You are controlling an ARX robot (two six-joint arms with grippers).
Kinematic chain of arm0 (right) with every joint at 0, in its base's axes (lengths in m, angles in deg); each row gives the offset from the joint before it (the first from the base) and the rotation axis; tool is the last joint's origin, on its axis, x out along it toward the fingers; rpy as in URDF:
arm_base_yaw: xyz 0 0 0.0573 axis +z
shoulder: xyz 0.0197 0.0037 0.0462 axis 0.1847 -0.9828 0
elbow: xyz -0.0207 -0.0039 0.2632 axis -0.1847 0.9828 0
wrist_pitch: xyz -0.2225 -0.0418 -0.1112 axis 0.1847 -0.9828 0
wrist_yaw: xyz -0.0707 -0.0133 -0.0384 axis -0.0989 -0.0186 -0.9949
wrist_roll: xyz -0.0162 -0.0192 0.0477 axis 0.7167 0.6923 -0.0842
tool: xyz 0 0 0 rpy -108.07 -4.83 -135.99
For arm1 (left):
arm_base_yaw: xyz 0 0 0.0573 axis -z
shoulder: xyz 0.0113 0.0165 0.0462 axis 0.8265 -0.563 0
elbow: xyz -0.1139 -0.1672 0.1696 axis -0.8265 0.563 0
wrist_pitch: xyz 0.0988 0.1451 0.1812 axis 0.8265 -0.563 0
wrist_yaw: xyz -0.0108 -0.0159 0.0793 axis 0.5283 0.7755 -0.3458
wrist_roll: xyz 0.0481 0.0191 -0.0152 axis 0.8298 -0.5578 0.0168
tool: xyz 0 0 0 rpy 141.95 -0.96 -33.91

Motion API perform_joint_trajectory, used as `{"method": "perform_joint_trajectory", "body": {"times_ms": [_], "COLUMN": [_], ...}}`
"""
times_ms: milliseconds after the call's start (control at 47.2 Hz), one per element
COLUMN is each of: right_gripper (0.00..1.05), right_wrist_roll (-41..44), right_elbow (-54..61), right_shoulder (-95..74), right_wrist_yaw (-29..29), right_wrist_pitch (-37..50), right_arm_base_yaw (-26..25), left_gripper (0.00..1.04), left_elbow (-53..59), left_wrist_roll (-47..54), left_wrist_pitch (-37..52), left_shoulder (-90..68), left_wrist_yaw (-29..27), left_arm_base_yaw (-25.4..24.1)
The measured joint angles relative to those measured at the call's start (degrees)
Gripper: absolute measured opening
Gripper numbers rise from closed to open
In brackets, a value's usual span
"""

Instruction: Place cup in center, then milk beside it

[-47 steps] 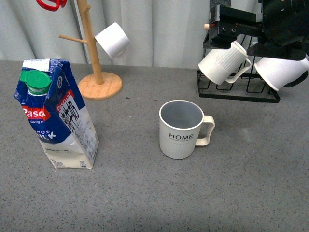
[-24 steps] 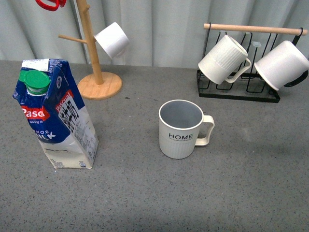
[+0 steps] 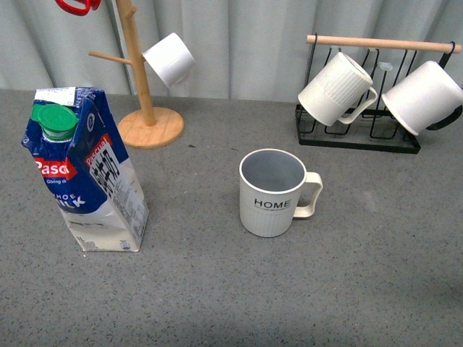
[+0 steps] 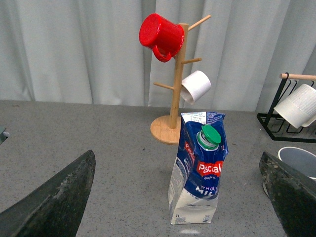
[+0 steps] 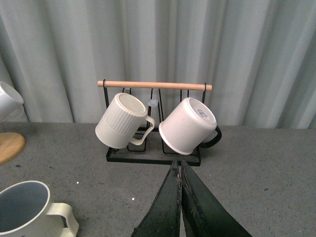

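Grip milk (image 3: 87, 170) low with released left end effector (image 4: 177, 155) to avoid toppling it against centred cup (image 3: 273, 191); hold clenched, empty right end effector (image 5: 180, 165) clear.

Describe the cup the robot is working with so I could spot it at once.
On the grey table, find the black rack at the far right, with two mugs hanging on it. In front of it, near the table's middle, one cup stands upright alone. Unlike the hanging mugs, it has black HOME lettering on its smooth off-white side and a grey-blue inside.
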Motion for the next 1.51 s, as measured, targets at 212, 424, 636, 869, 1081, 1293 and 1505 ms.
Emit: {"method": "perform_joint_trajectory", "body": {"times_ms": [212,424,636,869,1081,1293,1505], "right_gripper": [0.01,0.01,0.01,0.01,0.01,0.01,0.01], "right_wrist_roll": [0.00,0.00,0.00,0.00,0.00,0.00,0.00], "right_elbow": [3.28,5.33,6.16,6.45,6.45,6.45,6.45], "right_shoulder": [10.05,20.33,28.39,39.30,45.51,51.08,55.43], "right_wrist_yaw": [3.54,3.61,3.74,3.76,3.76,3.76,3.76], "right_wrist_pitch": [-6.93,-15.12,-22.03,-32.00,-37.88,-43.34,-47.67], "right_arm_base_yaw": [-3.85,-3.85,-3.85,-3.85,-3.85,-3.85,-3.85], "left_gripper": [0.98,0.98,0.98,0.98,0.98,0.98,0.98], "left_elbow": [0.02,0.00,0.00,0.00,0.02,0.00,0.00], "left_wrist_roll": [0.00,0.00,0.00,0.00,0.00,0.00,0.00], "left_wrist_pitch": [0.00,0.00,0.00,0.00,0.00,0.00,0.00], "left_shoulder": [0.00,0.00,0.00,0.00,0.00,0.00,0.00], "left_wrist_yaw": [0.00,-0.02,0.00,0.00,0.00,0.00,0.00], "left_arm_base_yaw": [0.00,0.00,0.00,0.00,0.00,0.00,0.00]}}
